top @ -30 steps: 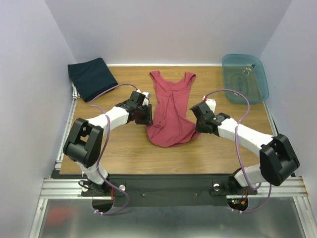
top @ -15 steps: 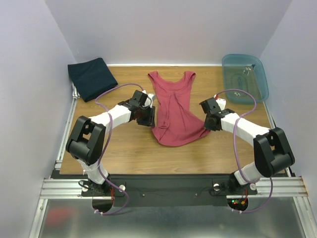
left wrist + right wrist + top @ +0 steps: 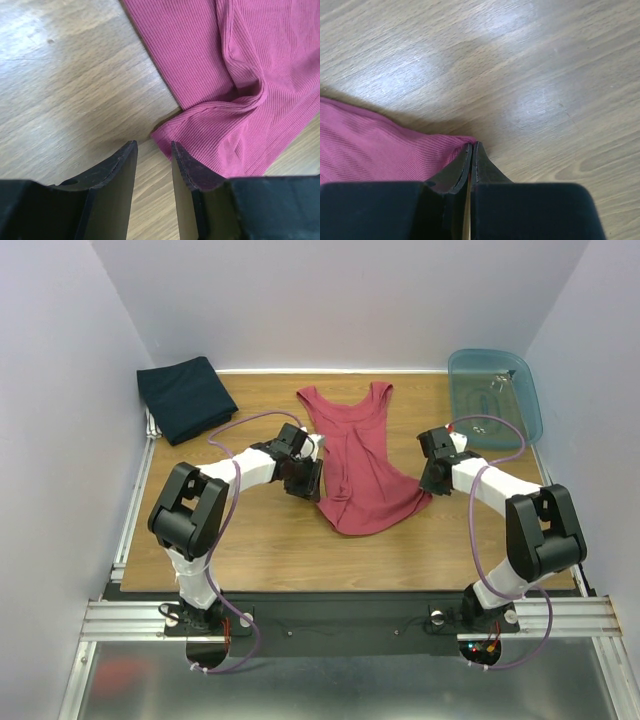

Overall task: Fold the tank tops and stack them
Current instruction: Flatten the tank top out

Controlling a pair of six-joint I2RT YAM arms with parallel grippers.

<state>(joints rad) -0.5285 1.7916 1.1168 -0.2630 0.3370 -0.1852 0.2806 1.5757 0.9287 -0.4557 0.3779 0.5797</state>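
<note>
The maroon tank top (image 3: 355, 460) lies flat in the middle of the table, straps toward the far edge and hem toward me. My left gripper (image 3: 308, 483) is open at the hem's left corner. In the left wrist view the cloth's corner reaches in between the gripper's fingertips. My right gripper (image 3: 432, 480) is at the hem's right corner. In the right wrist view it (image 3: 471, 147) is shut, pinching the tip of the cloth (image 3: 370, 150). The navy tank top (image 3: 185, 397) lies folded at the far left.
A translucent blue plastic tub (image 3: 495, 395) stands at the far right corner. Purple cables loop over both arms. White walls close in the table on the left, right and far sides.
My right gripper has moved to the right and slightly away from me, my left one only a little to the right. The maroon top's hem has slid right with them, and its right corner is pulled out further to the right.
</note>
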